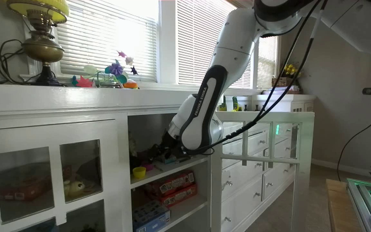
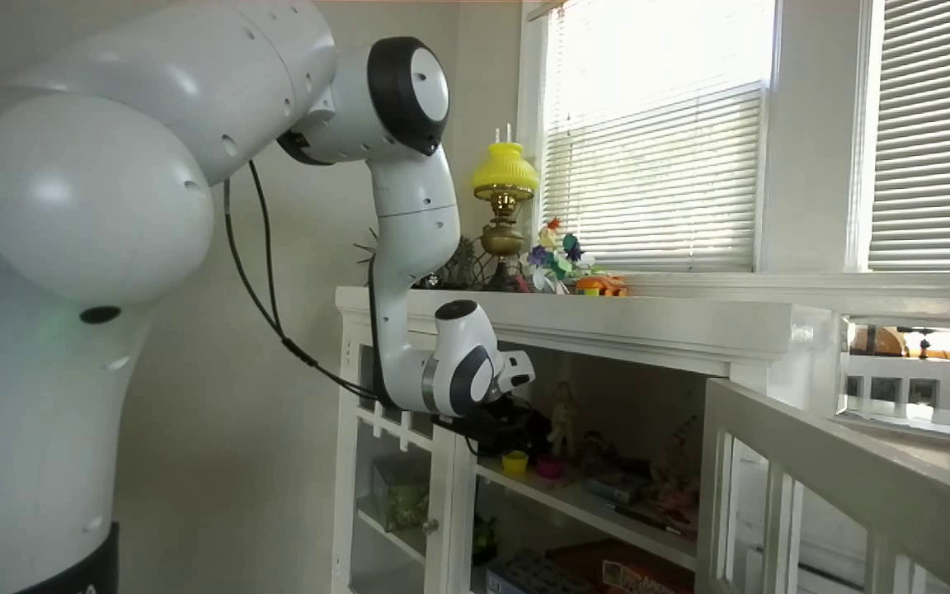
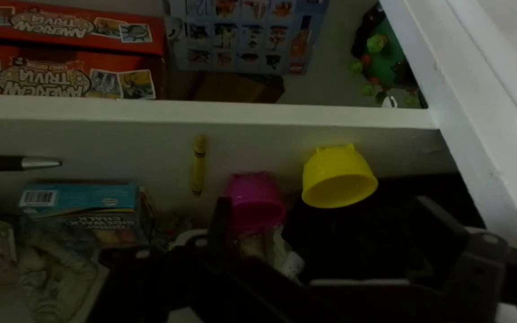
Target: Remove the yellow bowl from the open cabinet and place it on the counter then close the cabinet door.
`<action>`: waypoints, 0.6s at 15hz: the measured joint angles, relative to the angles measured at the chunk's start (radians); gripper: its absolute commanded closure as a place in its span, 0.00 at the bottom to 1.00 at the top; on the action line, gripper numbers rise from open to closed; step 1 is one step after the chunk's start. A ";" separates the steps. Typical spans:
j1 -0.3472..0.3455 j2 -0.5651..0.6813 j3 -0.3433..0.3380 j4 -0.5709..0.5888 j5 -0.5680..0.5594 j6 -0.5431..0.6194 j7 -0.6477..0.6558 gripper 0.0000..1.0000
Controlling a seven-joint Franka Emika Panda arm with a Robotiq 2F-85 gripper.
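Here's the yellow bowl (image 1: 139, 172), left in an exterior view, on a shelf (image 1: 172, 171) in the open cabinet (image 1: 148, 127), a pink bowl (image 1: 148, 167) just beside it, jaws spread wide nearby, and at right the cabinet door (image 1: 258, 158) stands open.

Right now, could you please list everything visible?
yellow bowl: 1, yellow, upper shelf
cup: 1, pink, upper shelf
crayon: 1, yellow, upper shelf
pen: 1, black, upper shelf
chalk box: 1, teal, upper shelf
trivia boxes: 2, red, lower shelf
LEGO box: 1, blue, lower shelf
open cabinet: 1, white, under counter
cabinet door: 1, white, standing open
counter: 1, white, below blinds
lamp: 1, brass, yellow, counter
flowers: several, multicoloured, counter
blinds: several, white, above counter
arm: 1, white, by counter
hand: 1, black, open, by upper shelf
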 measured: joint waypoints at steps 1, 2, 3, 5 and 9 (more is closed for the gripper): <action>-0.004 0.017 0.004 0.026 0.004 0.000 -0.008 0.00; -0.008 0.034 0.005 0.052 0.008 0.000 -0.016 0.00; -0.010 0.049 0.005 0.075 0.011 0.001 -0.023 0.00; -0.014 0.079 0.005 0.120 0.016 0.001 -0.035 0.00; -0.025 0.134 0.012 0.188 0.016 0.001 -0.043 0.00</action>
